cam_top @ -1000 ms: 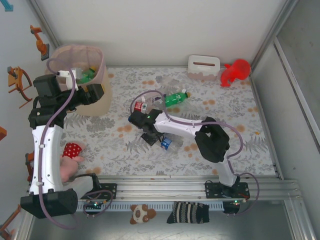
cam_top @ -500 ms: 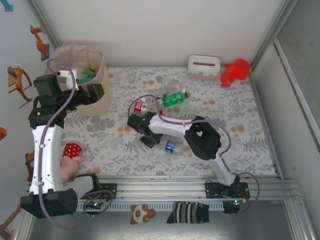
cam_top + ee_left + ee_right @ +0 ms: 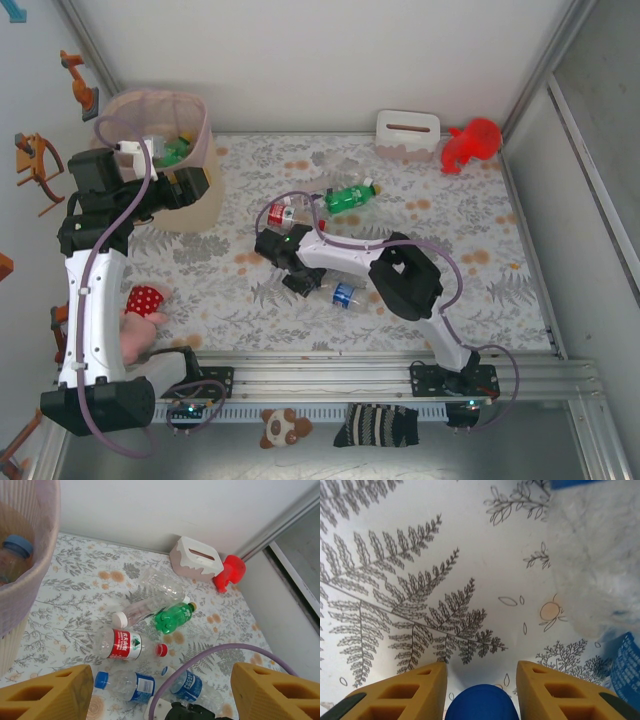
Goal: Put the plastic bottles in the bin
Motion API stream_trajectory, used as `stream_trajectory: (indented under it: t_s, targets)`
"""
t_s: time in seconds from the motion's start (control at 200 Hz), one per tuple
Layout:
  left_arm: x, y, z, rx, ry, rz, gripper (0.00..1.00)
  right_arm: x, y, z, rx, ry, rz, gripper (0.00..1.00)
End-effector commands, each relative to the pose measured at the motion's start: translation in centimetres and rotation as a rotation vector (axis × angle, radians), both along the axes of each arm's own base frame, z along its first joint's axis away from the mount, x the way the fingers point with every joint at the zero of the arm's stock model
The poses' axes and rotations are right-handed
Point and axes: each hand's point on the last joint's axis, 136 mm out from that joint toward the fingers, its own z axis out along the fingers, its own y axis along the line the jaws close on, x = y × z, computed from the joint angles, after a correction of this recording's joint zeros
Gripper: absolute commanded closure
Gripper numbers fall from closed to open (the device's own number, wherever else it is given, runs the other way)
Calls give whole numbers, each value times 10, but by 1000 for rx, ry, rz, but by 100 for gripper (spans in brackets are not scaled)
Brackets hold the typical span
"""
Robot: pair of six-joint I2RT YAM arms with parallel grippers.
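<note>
Across the leaf-print table (image 3: 450, 230), the bin (image 3: 160, 97) stands at the far left corner with a pink liner over its rim. A green bottle (image 3: 176, 150) and a blue-capped bottle (image 3: 14, 555) lie inside it. The left arm (image 3: 85, 290) reaches up beside the bin. The left jaws hang by the bin's near right rim, spread wide with nothing between them. The right arm (image 3: 350, 255) stretches toward the bin, with the right jaws low over the table and well short of it. They stand part open around a blue cap (image 3: 481, 702) that fills the gap between them; which bottle it belongs to I cannot tell. Far right of the bin, by the back wall, a white tissue box (image 3: 407, 133) sits with a red toy (image 3: 472, 143) beside it. Between bin and box lie loose bottles. A second green bottle (image 3: 350, 195) has two clear bottles (image 3: 160, 586) just beside it. A red-label bottle (image 3: 122, 644) lies nearer the bin. Two blue-label bottles (image 3: 187, 685) lie by the right jaws.
</note>
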Motion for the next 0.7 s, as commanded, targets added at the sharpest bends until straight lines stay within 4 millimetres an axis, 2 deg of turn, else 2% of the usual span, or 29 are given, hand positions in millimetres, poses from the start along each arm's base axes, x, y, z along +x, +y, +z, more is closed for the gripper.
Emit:
stream_trajectory:
  t_s: [0.0,0.205,0.371,0.496,0.696]
  targets:
    - [0,-6,14,-18,-39,-23,28,-8,-8,2,-60,19,29,60]
    - [1,-7,14,-18,-39,-27,28,-9,-7,5,-61,14,31,64]
    - [1,-8,14,-18,-39,-29,28,-6,-7,14,-54,-14,31,73]
    - [0,-9,15,-18,-41,-36,28,-3,-2,35,-3,-44,28,75]
    - [-3,-19,18,-15,-68,-79,28,5,9,86,154,-113,-7,76]
